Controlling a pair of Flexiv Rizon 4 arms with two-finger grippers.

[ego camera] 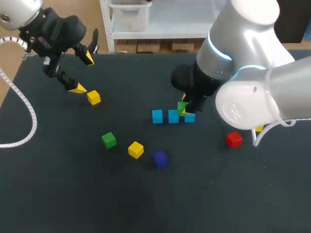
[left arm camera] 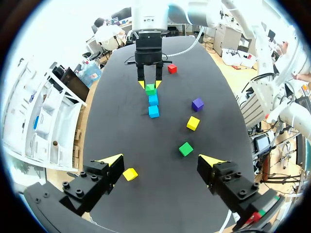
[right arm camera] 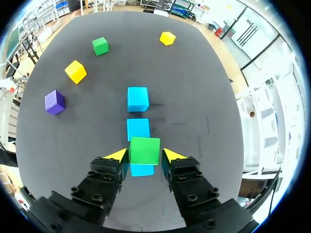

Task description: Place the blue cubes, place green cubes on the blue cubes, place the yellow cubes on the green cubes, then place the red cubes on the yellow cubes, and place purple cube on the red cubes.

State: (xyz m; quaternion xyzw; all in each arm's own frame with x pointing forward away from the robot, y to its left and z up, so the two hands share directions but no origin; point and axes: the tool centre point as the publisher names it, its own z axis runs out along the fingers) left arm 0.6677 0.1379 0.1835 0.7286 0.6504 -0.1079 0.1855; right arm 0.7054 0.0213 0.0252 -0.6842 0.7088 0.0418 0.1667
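Observation:
Three blue cubes (ego camera: 157, 116) (ego camera: 173, 116) (ego camera: 189, 117) lie in a row mid-table. A green cube (right arm camera: 145, 150) rests across the middle blue cube and the one nearest my right arm. My right gripper (right arm camera: 145, 156) straddles that green cube, its fingers a sliver off the cube's sides, open. My left gripper (ego camera: 83, 74) hangs wide open over the far left, holding nothing, with a yellow cube (ego camera: 94, 97) just beside it. Loose on the table are a second green cube (ego camera: 109, 140), a yellow cube (ego camera: 135, 149), a purple cube (ego camera: 159, 158) and a red cube (ego camera: 233, 140).
Another yellow cube (ego camera: 259, 128) peeks out under my right arm near the red one. The black table (ego camera: 73, 194) has bare room along the front and left. A white cable (ego camera: 29, 111) loops over the left edge.

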